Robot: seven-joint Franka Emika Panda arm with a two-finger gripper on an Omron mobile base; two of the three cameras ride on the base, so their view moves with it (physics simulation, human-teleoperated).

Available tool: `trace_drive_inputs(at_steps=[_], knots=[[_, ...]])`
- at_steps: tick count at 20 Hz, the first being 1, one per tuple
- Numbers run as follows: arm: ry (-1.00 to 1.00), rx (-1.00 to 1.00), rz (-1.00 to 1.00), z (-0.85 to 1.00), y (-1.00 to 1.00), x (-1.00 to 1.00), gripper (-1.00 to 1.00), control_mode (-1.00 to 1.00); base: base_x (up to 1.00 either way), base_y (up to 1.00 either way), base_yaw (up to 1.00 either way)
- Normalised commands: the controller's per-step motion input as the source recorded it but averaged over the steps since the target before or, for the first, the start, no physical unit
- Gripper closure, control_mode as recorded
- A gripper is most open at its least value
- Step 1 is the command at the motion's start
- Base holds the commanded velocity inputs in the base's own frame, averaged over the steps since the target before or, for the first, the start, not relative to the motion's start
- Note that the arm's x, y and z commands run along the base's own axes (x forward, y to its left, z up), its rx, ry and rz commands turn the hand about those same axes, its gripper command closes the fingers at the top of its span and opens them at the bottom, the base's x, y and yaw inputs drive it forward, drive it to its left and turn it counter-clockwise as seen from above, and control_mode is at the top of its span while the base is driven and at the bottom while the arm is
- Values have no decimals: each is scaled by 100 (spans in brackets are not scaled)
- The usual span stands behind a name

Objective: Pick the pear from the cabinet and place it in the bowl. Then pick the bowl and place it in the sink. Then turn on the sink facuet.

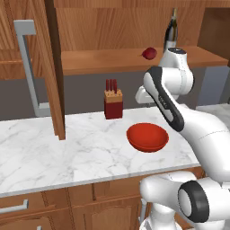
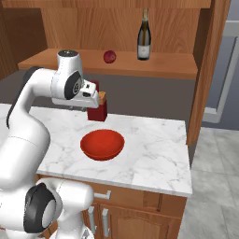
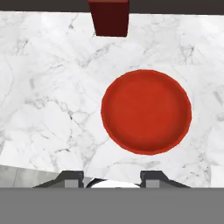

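Observation:
The dark red pear point(image 1: 149, 53) point(image 2: 109, 57) rests on the plank shelf of the open wood cabinet point(image 1: 103, 60) point(image 2: 158, 65). Below it, the glossy red bowl point(image 1: 147, 137) point(image 2: 102, 144) point(image 3: 146, 110) sits empty on the white marble counter point(image 1: 67, 148). My gripper point(image 3: 111, 178) hovers above the counter looking down, its two dark tips spread wide with nothing between them. The bowl lies just ahead of the tips. In the right base view my hand point(image 2: 84, 95) hangs beside the knife block, well below the shelf. The sink and faucet are out of view.
A dark red knife block point(image 1: 113, 103) point(image 2: 97, 109) point(image 3: 109, 17) stands at the back of the counter behind the bowl. A wine bottle point(image 1: 170, 33) point(image 2: 144, 36) stands on the shelf right of the pear. The cabinet door point(image 1: 51, 72) point(image 2: 205, 70) juts out with its grey handle point(image 1: 28, 67).

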Motion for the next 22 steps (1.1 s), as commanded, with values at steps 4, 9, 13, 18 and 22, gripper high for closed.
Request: trace_drive_inputs(at_steps=[4,9,13,18,22], knots=[[0,0,0,0,4,-3,-100,-100,0,0,0],[-33,-3,0,67,-10,-47,-100,-100,0,0,0],[-37,-12,-14,100,-17,3,-100,-100,0,0,0],[-12,-2,-21,95,-46,59,-100,-100,0,0,0],[0,0,-11,44,-46,96,-100,-100,0,0,0]])
